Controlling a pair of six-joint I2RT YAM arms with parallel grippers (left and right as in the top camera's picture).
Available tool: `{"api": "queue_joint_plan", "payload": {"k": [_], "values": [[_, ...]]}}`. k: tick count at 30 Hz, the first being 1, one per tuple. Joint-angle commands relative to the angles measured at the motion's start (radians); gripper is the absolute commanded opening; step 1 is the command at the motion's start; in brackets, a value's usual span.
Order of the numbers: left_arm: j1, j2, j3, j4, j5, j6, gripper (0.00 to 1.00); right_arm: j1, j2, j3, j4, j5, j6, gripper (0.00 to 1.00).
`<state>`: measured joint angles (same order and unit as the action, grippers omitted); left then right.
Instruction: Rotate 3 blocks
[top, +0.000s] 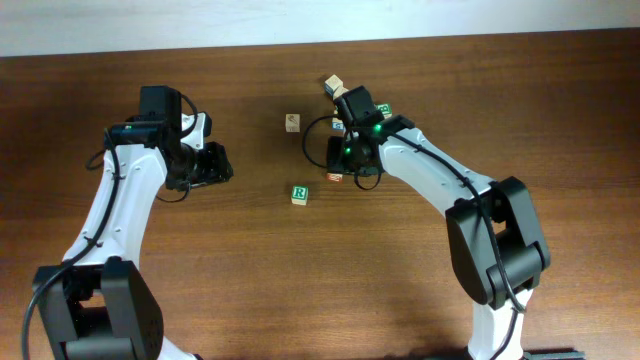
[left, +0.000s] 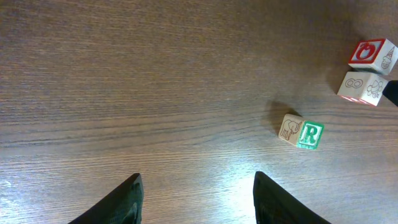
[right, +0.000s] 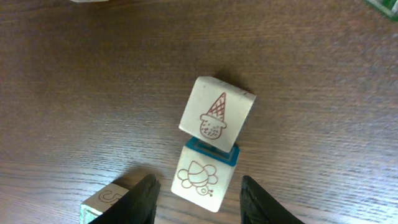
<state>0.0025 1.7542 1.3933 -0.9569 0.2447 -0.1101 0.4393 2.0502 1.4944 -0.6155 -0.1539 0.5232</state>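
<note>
Overhead: the worktop (top: 200, 60) is dark brown wood with a fine grain. The blocks are small pale wooden cubes with printed faces.
- Left jaws sit over bare wood, well apart from every block.
- R block (top: 300, 194), green letter up, lies between the two sets of jaws, nearer the right ones.
- Pale block (top: 292, 122) sits off to the side of the right jaws, apart from them.
- Red-faced block (top: 335, 177) is right at the right jaws, mostly hidden under the wrist.

Left wrist: the left jaws are spread with nothing between them.
- R block (left: 301, 133) is ahead and off to the right, with an elephant outline on the adjoining face.
- Red-faced block (left: 372, 53) is farther ahead-right, with a cone sketch on its adjoining face.
- Bee block (left: 364, 87) is just beside the red-faced block.

Right wrist: the right jaws are spread and straddle the bee block (right: 202, 177), which has a teal edge. A thin gap shows on each side, so they are not pinching it.
- Red-faced block (right: 216, 115), cone face up, is just ahead of the jaws. It touches the bee block and is turned askew to it.
- R block (right: 106, 199), green-edged, is just outside one jaw.
</note>
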Motion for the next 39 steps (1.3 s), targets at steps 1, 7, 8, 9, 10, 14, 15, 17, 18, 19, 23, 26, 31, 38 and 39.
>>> {"api": "queue_joint_plan", "payload": {"k": [1, 7, 8, 9, 10, 14, 15, 17, 18, 19, 23, 26, 31, 38, 39], "values": [[0.004, 0.006, 0.014, 0.002, -0.009, -0.001, 0.56, 0.026, 0.015, 0.007, -0.005, 0.064, 0.043, 0.43], [0.004, 0.006, 0.014, 0.002, -0.009, -0.001, 0.56, 0.035, 0.017, 0.007, -0.025, 0.126, 0.100, 0.43], [0.004, 0.006, 0.014, 0.002, -0.009, -0.002, 0.56, 0.036, 0.017, 0.007, -0.029, 0.141, 0.114, 0.43], [0.004, 0.006, 0.014, 0.002, -0.009, -0.002, 0.56, 0.039, 0.017, 0.007, -0.033, 0.156, 0.125, 0.43], [0.004, 0.006, 0.014, 0.002, -0.009, -0.002, 0.56, 0.041, 0.017, 0.007, -0.033, 0.161, 0.126, 0.43], [0.004, 0.006, 0.014, 0.002, -0.009, -0.001, 0.56, 0.067, 0.019, 0.007, -0.031, 0.219, 0.171, 0.43], [0.004, 0.006, 0.014, 0.001, -0.009, -0.001, 0.57, 0.072, 0.021, 0.007, -0.027, 0.231, 0.174, 0.43], [0.004, 0.006, 0.014, 0.002, -0.009, -0.002, 0.57, 0.082, 0.022, 0.007, -0.020, 0.256, 0.189, 0.43], [0.004, 0.006, 0.014, 0.002, -0.010, -0.001, 0.57, 0.084, 0.023, 0.007, -0.017, 0.269, 0.197, 0.43], [0.004, 0.006, 0.014, 0.002, -0.010, -0.002, 0.57, 0.086, 0.024, 0.007, -0.011, 0.272, 0.196, 0.43], [0.004, 0.006, 0.014, 0.002, -0.010, -0.001, 0.57, 0.091, 0.051, 0.007, 0.007, 0.271, 0.196, 0.43], [0.004, 0.006, 0.014, 0.002, -0.010, -0.001, 0.57, 0.091, 0.072, 0.008, 0.016, 0.264, 0.196, 0.43], [0.004, 0.006, 0.014, 0.002, -0.010, -0.001, 0.57, 0.091, 0.077, 0.008, 0.021, 0.259, 0.196, 0.43], [0.004, 0.006, 0.014, 0.002, -0.010, -0.001, 0.57, 0.091, 0.077, 0.011, -0.001, 0.177, 0.122, 0.27], [0.004, 0.006, 0.014, 0.001, -0.010, -0.001, 0.58, 0.091, 0.077, 0.014, -0.009, 0.159, 0.106, 0.27]]}}
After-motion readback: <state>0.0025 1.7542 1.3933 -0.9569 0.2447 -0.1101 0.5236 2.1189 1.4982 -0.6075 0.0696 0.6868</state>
